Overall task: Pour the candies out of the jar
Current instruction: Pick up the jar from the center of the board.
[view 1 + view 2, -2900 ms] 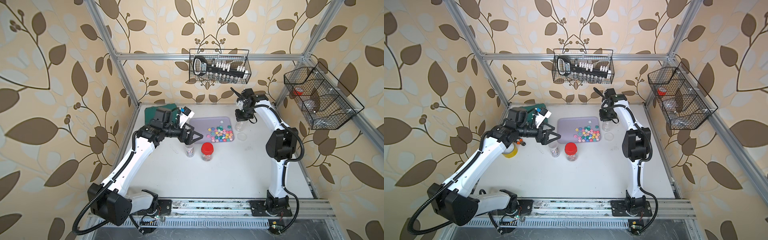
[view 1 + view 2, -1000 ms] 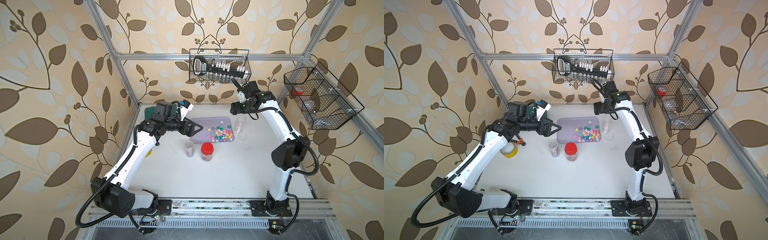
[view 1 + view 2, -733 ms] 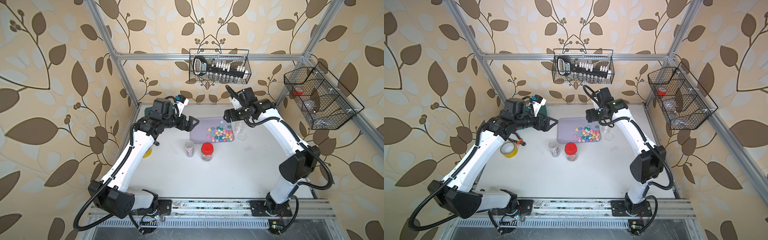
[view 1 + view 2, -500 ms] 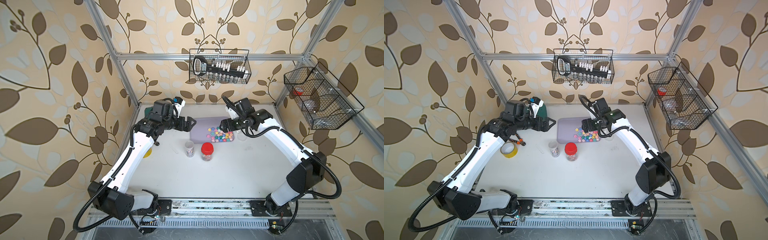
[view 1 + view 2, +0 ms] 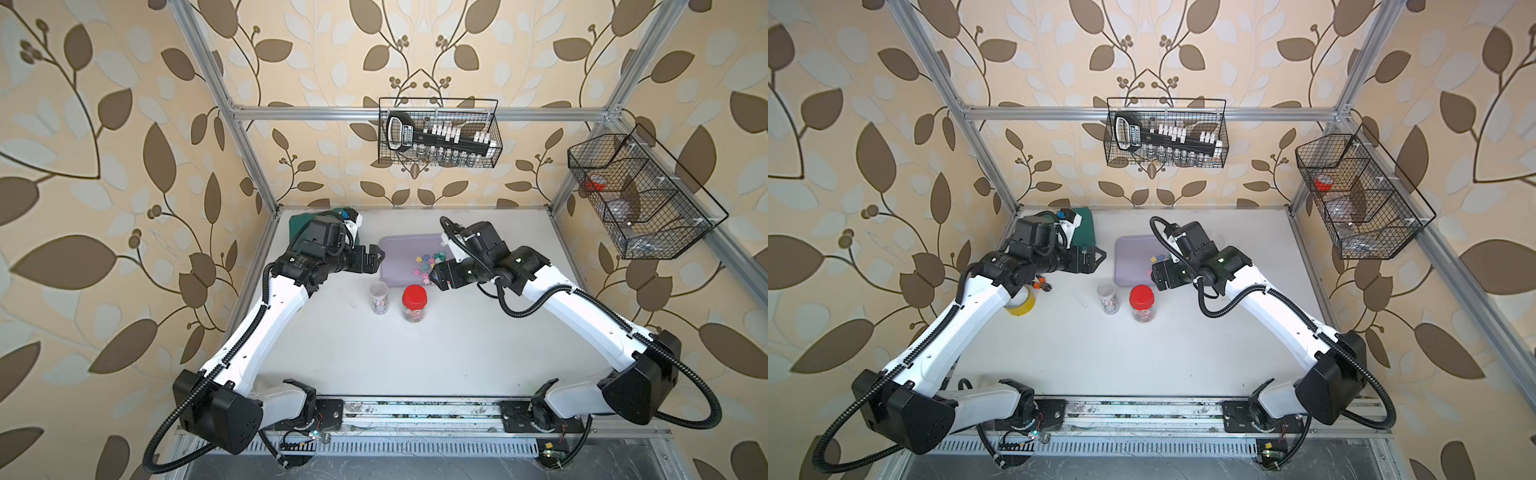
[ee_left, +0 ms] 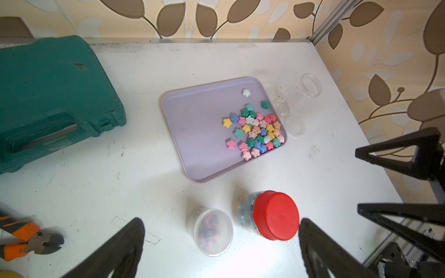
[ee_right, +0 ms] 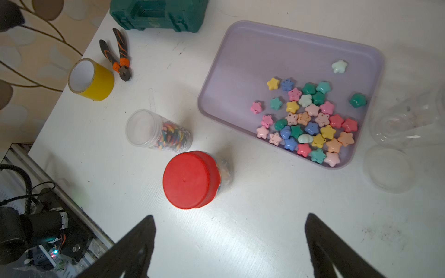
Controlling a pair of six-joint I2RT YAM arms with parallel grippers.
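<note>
The left fingers (image 6: 120, 250) are spread wide, and nothing is held between them. Just ahead of their tips, within the line of the gap, two upright jars are seen on the white worktop (image 6: 144, 72). One is a small clear jar (image 6: 213, 231) closed with a clear lid and filled with rainbow-swirled candies (image 6: 209, 225). The other is a red-lidded jar (image 6: 274, 216), set just beside it and nearer to one finger than to the other. Neither jar is touched.

The right fingers (image 7: 134, 245) are likewise opened wide and left empty. The red-lidded jar (image 7: 190, 179) is found just ahead of them, closer to one finger, with its lid on. The small clear jar (image 7: 156, 131) is placed beyond it. In a top view the right fingers (image 5: 436, 277) are shown above the worktop, near the left fingers (image 5: 377, 252) but apart from them.

Farther ahead of both pairs of fingers a lilac tray (image 6: 192, 120) is laid flat. A heap of pastel star candies (image 6: 257, 131) is gathered in one corner of it, with one pale star set apart. Just outside that corner an empty clear jar (image 6: 301, 92) is seen without a lid; whether it is upright cannot be told. A loose clear lid (image 6: 294, 125) is laid just beside the tray.

Well off to the side of the left fingers, a green case (image 6: 48, 84), orange-handled pliers (image 7: 118, 54) and a yellow tape roll (image 7: 94, 81) are seen.
</note>
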